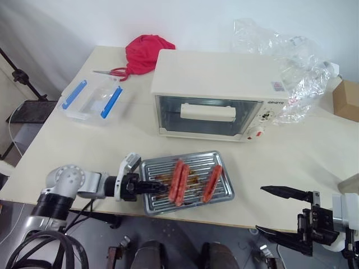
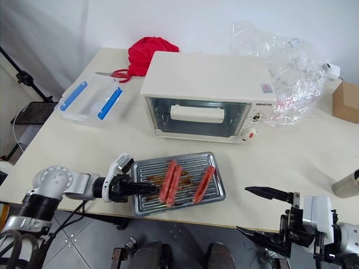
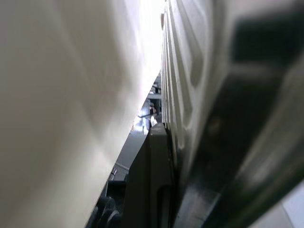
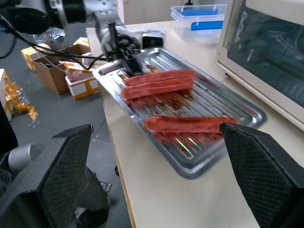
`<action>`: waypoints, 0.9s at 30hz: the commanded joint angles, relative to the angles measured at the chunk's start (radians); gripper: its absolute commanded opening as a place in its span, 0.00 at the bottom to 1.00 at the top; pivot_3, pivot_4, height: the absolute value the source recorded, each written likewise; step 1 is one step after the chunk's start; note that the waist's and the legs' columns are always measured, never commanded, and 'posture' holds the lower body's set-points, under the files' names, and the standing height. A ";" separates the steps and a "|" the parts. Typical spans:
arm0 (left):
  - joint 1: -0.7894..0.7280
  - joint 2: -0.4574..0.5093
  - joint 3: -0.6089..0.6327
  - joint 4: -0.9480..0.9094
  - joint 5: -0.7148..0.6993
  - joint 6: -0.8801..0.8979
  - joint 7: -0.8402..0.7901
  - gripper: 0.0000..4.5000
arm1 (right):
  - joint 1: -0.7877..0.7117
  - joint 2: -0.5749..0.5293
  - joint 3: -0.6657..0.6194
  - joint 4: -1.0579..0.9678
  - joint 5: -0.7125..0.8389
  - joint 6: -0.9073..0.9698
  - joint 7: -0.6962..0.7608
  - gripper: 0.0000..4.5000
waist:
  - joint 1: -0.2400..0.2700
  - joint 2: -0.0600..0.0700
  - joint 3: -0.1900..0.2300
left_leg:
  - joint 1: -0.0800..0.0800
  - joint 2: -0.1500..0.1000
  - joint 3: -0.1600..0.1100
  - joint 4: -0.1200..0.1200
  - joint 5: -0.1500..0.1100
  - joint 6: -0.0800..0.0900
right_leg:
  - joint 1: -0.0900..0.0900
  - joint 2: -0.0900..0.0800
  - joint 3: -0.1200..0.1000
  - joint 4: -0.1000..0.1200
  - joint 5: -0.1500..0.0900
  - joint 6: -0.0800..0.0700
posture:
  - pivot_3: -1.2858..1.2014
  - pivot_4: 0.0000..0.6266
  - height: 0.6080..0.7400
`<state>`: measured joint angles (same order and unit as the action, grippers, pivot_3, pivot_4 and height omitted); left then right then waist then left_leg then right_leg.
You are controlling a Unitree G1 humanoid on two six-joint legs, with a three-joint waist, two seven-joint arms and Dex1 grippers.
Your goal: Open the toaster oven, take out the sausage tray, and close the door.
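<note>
The tray (image 1: 188, 180), out on the near table (image 1: 67, 151) edge, is pinched by the left gripper (image 1: 150, 186); the right gripper (image 1: 283, 213) is spread; the door (image 1: 207, 114) is closed.

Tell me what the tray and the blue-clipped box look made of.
Tray: seemingly bare metal, silvery and glossy, with a ridged bottom that catches glare. Box: apparently clear plastic, since the table shows through its walls; clips opaque blue, likely plastic too.

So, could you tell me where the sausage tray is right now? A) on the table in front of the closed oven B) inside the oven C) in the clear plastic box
A: the sausage tray lies on the table before the toaster oven, whose door is shut.
</note>
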<state>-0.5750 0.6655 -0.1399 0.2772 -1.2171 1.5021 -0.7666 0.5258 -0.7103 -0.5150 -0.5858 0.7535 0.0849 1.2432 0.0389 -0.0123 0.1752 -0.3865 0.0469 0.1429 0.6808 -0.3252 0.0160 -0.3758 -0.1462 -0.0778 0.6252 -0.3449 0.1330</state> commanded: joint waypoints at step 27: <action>-0.156 -0.197 0.049 0.100 0.404 0.042 -0.040 0.47 | 0.052 0.035 -0.021 -0.021 0.008 -0.051 -0.001 1.00 | 0.011 0.002 -0.001 | 0.000 0.000 -0.002 0.001 0.003 0.005 | 0.002 -0.004 0.001 -0.001 0.004 0.008 | 0.52 0.24 1.00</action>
<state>-0.7492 0.4765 -0.1203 0.4038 -0.8225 1.5698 -0.8106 0.5719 -0.6811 -0.5247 -0.5860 0.7524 0.0459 1.2377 0.0496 -0.0102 0.1739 -0.3870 0.0473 0.1410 0.6819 -0.3217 0.0212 -0.3740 -0.1501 -0.0767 0.6245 -0.3404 0.1413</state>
